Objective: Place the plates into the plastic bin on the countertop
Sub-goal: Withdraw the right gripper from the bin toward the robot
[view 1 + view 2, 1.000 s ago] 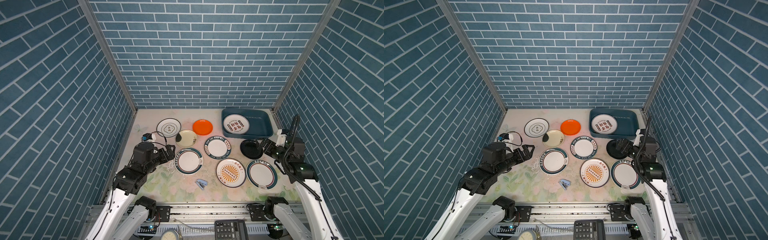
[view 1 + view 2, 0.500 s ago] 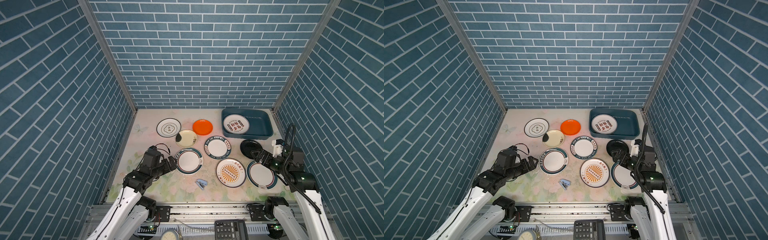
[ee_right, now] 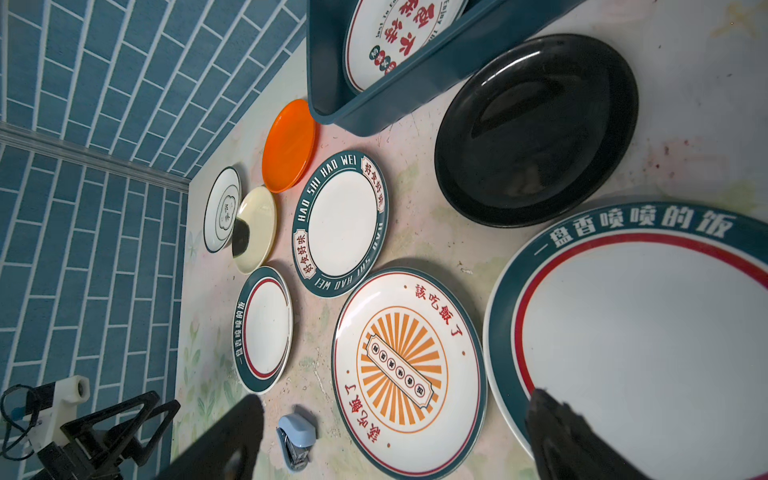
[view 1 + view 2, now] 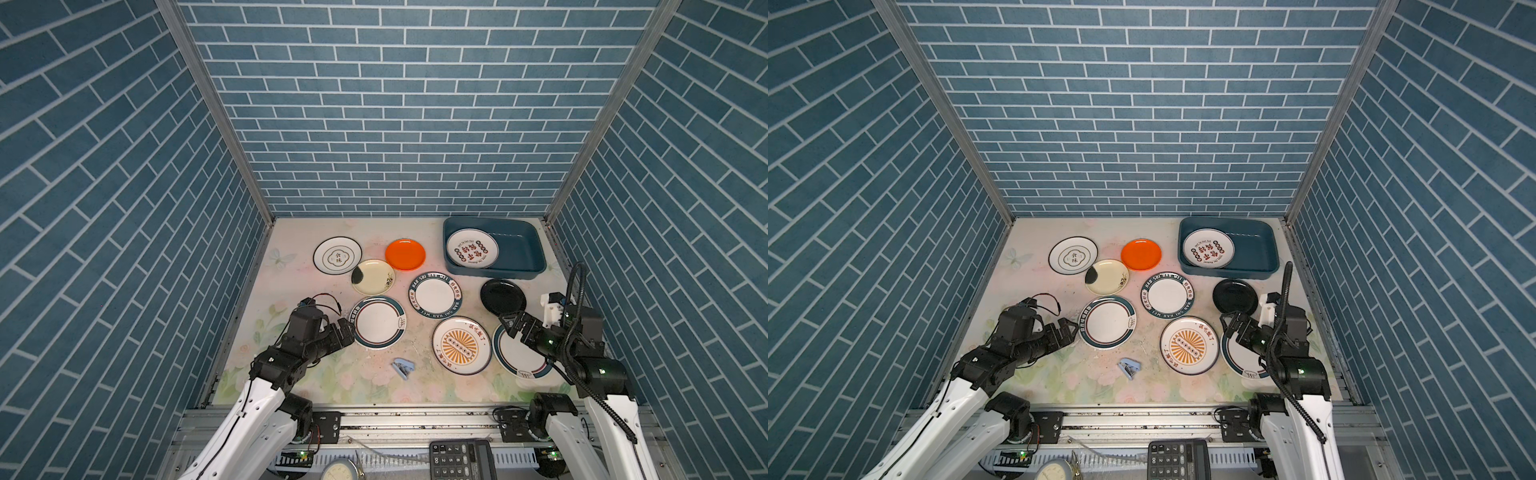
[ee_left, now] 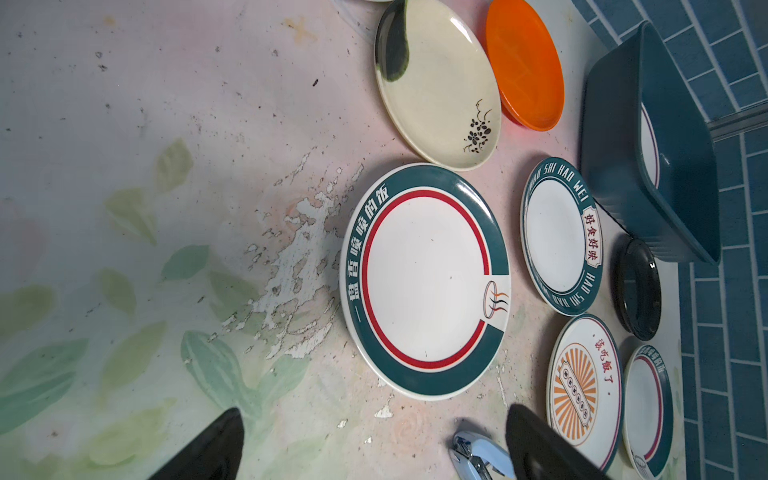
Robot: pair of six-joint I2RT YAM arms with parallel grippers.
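Top views, both: the plastic bin [image 4: 521,253] sits in the far right corner of the countertop [image 4: 291,286], with one red-lettered plate [image 4: 472,248] inside it, in its left half. Eight other plates lie flat on the countertop outside the bin. Toward the far edge are a white plate [image 4: 337,255], a cream plate [image 4: 373,277] at its rim (touching or overlapping, can't tell) and an orange plate [image 4: 405,254]. Mid countertop are a lettered-rim plate [image 4: 435,294] and a black plate [image 4: 503,296], the black one just in front of the bin. Nearer the front edge are the left teal-rimmed plate [image 4: 379,322], a sunburst plate [image 4: 461,345] and the right teal-rimmed plate [image 4: 515,357]. A small blue stapler [image 4: 403,369] lies near the front edge, between the left teal-rimmed plate and the sunburst plate. The left gripper [image 4: 345,330] is low at the left rim of the left teal-rimmed plate, jaws spread wide, nothing between them. The right gripper [image 4: 513,326] is over the far rim of the right teal-rimmed plate, jaws also spread wide and holding nothing. In the right wrist view one of its fingers [image 3: 561,432] is over that plate. Contact with the plate can't be told.
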